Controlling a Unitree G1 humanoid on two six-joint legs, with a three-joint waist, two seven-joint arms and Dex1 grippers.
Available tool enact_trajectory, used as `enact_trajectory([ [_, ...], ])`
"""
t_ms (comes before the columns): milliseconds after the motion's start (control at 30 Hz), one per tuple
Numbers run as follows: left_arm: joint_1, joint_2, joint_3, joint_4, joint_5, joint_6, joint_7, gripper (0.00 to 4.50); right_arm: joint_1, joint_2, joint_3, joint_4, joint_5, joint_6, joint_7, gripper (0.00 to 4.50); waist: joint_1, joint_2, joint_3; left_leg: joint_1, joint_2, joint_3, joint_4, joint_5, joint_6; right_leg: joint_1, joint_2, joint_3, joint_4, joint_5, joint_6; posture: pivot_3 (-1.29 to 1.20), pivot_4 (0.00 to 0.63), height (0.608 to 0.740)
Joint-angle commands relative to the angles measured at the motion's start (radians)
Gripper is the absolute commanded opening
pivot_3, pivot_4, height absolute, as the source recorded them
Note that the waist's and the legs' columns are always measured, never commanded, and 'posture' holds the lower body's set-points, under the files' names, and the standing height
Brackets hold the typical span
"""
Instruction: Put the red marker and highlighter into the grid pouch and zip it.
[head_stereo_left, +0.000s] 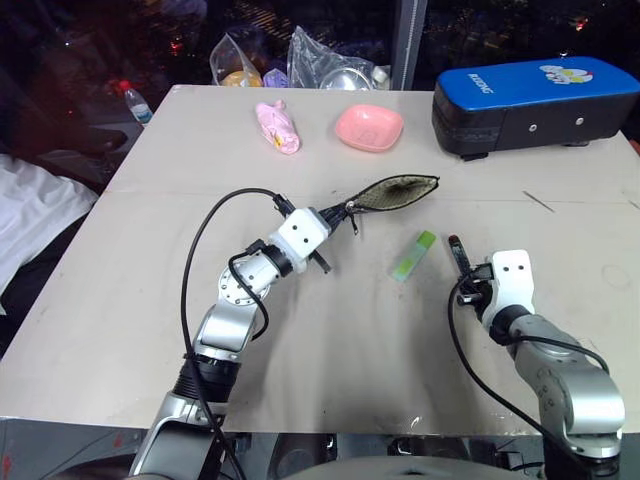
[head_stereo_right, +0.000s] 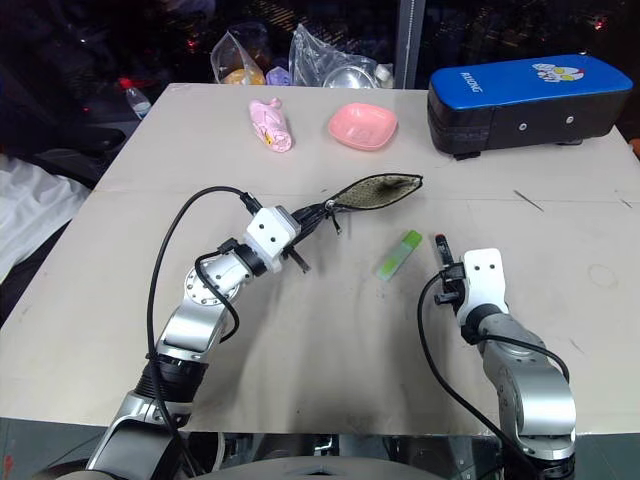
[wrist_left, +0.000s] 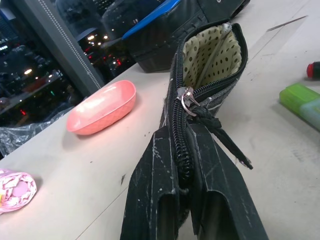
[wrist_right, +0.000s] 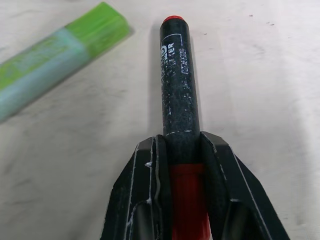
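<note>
Both grippers held a task thing.

At lower right, the right gripper (wrist_right: 182, 150) was closed on the red marker (wrist_right: 179, 95), with the highlighter (head_stereo_left: 413, 256) lying just beside on the table (head_stereo_left: 150, 300). In the middle, the left gripper (wrist_left: 182, 165) pinched the zipper edge of the open grid pouch (head_stereo_left: 398, 192). Farther up, a pink bowl (head_stereo_left: 369, 128) stood.

The left arm reaches forward and toward the middle, its wrist about level, and the left gripper (head_stereo_left: 338, 214) is clamped tight on the zipper end of the grid pouch (head_stereo_left: 398, 192). The right arm is bent close in, its right gripper (wrist_right: 182, 150) angled downward with both fingers (wrist_right: 145, 190) closed around the red marker (wrist_right: 179, 95).
</note>
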Motion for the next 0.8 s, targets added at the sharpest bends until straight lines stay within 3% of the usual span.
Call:
enact_trajectory([
  [33,-0.016,-0.008,0.004,-0.007,-0.008,-0.014,0.008,0.0,-0.081,-0.107,-0.07,0.032,-0.01,-0.088,0.032,0.3,-0.001,0.0,0.0,0.0,0.0,0.0,0.0,0.0,0.0,0.0,0.0,0.0,0.0,0.0,0.0,0.0,0.15,0.74],
  [233,-0.027,-0.015,0.01,-0.006,-0.022,-0.029,0.003,0.0,-0.191,-0.472,0.041,0.151,0.001,-0.471,0.382,0.3,-0.006,0.001,0.001,0.0,0.0,-0.001,-0.002,0.0,0.0,0.0,0.001,0.0,-0.001,0.0,0.0,0.0,0.15,0.74],
  [367,-0.034,-0.021,0.002,-0.001,-0.014,-0.03,0.005,0.0,-0.28,-0.619,0.134,0.259,-0.042,-0.766,0.555,0.3,-0.007,0.0,0.001,0.0,0.0,0.0,-0.002,0.0,0.0,0.0,0.002,0.0,-0.002,0.0,0.0,0.0,0.15,0.74],
  [500,-0.039,-0.032,-0.007,0.005,-0.005,-0.035,0.01,0.0,-0.411,-0.67,0.225,0.393,-0.117,-0.959,0.64,0.3,-0.006,0.0,0.002,0.0,0.0,0.001,-0.001,0.0,0.0,0.0,0.001,0.001,-0.003,0.0,0.0,0.0,0.15,0.74],
  [800,-0.04,-0.046,-0.039,0.0,0.025,-0.064,0.02,0.0,-0.72,-0.647,0.397,0.737,-0.292,-1.329,0.748,0.3,-0.002,0.0,0.002,0.0,0.0,0.002,0.001,0.0,0.0,0.0,0.001,0.001,-0.003,0.0,0.0,0.0,0.15,0.74],
])
